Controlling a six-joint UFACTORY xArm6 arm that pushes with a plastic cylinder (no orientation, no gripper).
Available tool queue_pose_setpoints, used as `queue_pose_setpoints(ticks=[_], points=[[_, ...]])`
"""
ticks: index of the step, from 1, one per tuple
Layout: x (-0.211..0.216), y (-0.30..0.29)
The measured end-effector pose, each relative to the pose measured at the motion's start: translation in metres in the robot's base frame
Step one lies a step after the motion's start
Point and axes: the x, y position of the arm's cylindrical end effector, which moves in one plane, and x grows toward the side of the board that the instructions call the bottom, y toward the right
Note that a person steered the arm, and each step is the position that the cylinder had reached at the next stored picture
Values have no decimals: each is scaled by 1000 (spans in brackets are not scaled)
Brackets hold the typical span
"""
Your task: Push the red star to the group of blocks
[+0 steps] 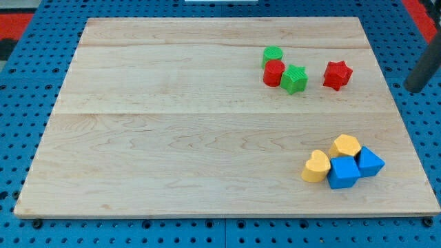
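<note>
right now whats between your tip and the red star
Nothing: in the camera view only bare board edge lies between my tip, off the board at the view's right, and the red star.

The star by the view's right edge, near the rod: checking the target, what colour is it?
Red star, clear in the camera view.

red star [337, 74] just beside green star [294, 78], bare gap between

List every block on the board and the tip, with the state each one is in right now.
red star: alone, touching nothing
green star: against the red cylinder
red cylinder: between both green blocks
green cylinder: touching the red cylinder
yellow heart, yellow hexagon and blue blocks: clustered
my tip: off the board
</note>
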Motion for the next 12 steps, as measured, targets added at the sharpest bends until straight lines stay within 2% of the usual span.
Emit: queue_pose_setpoints(ticks=[1,2,3,4,5,6,7,8,10,11,12], points=[[0,-49],[-10,-66],[-42,-59],[-51,-69],[-49,-69],[-49,-37],[-27,-24],[-11,-42],[-16,-130],[-34,-118],[-56,-63]])
